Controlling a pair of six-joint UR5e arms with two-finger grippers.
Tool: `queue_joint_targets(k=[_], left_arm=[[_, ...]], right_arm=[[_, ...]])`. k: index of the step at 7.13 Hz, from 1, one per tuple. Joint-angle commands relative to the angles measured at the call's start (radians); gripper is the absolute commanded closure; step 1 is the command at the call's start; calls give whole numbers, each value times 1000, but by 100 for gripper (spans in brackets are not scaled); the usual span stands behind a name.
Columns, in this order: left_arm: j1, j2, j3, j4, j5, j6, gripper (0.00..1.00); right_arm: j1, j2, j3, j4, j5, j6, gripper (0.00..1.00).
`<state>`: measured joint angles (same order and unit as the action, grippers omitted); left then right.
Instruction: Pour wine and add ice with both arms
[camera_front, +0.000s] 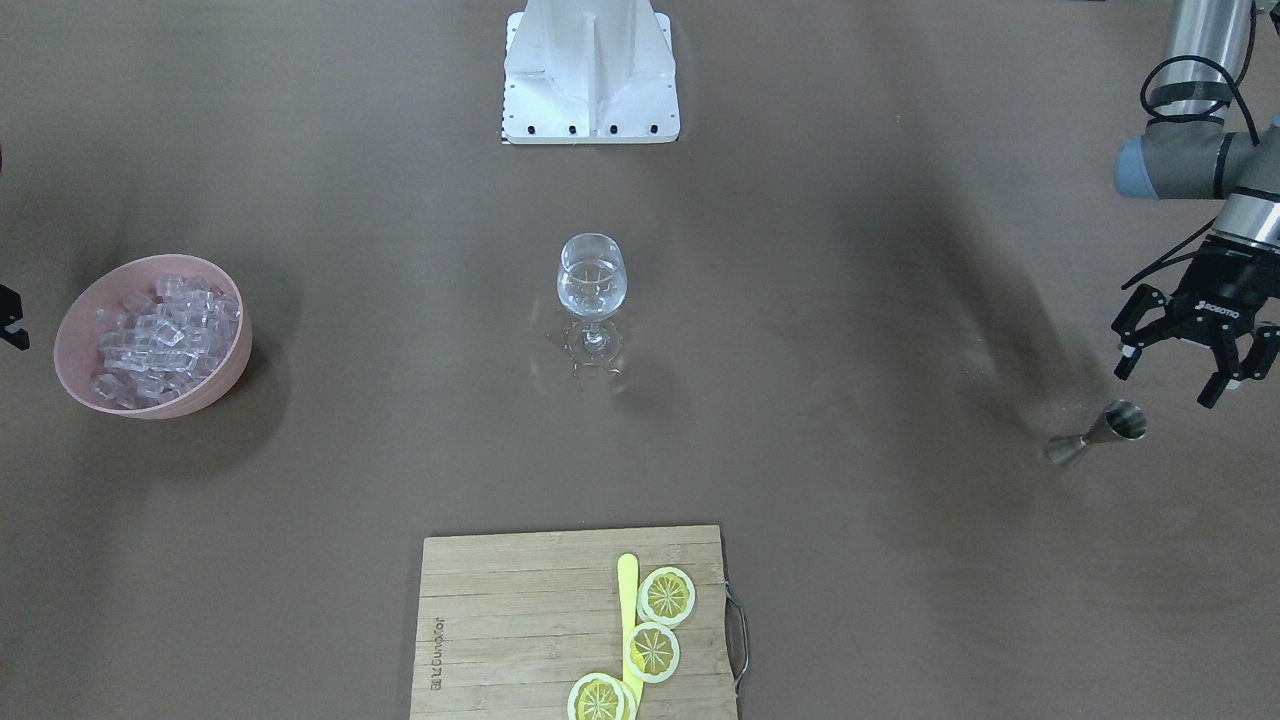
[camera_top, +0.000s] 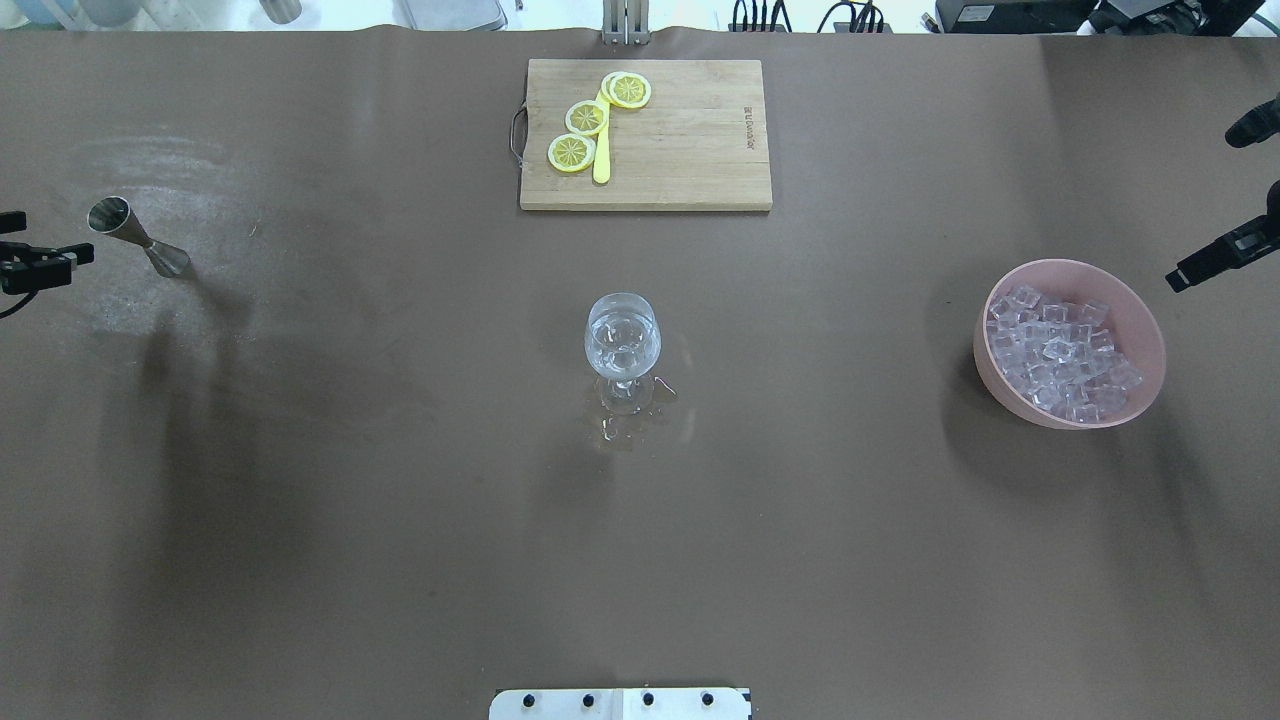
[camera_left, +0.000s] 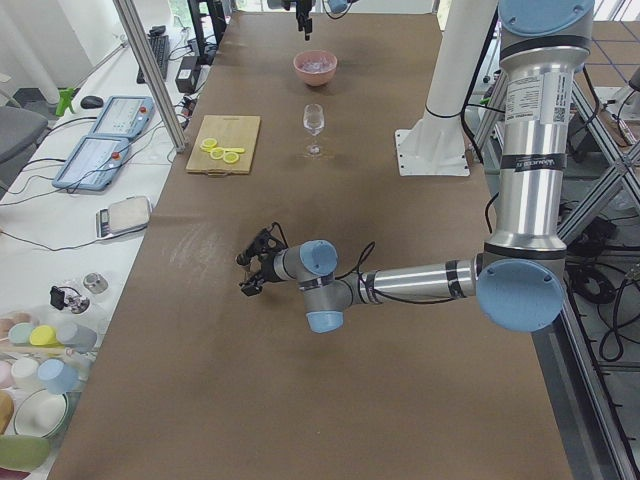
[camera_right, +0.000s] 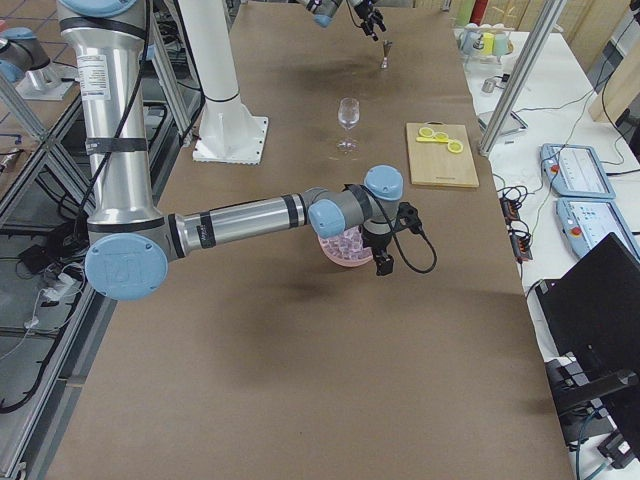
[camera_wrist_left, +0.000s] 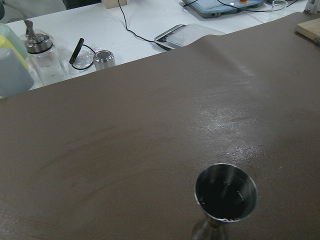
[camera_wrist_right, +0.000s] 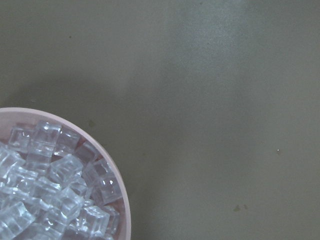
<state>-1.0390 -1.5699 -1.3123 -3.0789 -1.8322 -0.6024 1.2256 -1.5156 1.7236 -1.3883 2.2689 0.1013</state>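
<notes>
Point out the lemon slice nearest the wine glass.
The lemon slice at the row's robot-side end, closest to the board's handle; the middle slice and far slice lie farther from the wine glass.

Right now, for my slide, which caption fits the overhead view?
Wine glass at centre, pink bowl of ice right, jigger left, lemon slices on the cutting board.

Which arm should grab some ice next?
Right, probably. The right pincer hangs just beside the bowl of ice; the left pincer is far across the table, open by the jigger.
</notes>
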Motion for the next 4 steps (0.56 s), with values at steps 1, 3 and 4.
queue_joint_targets(k=[1, 3, 4], left_arm=[[46, -2, 2, -4, 22, -20, 2], [86, -33, 46, -6, 126, -28, 2], [96, -41, 57, -18, 145, -60, 2]], right_arm=[[0, 0, 1, 0, 0, 0, 0], [0, 0, 4, 0, 0, 0, 0], [0, -1, 8, 0, 1, 0, 0]])
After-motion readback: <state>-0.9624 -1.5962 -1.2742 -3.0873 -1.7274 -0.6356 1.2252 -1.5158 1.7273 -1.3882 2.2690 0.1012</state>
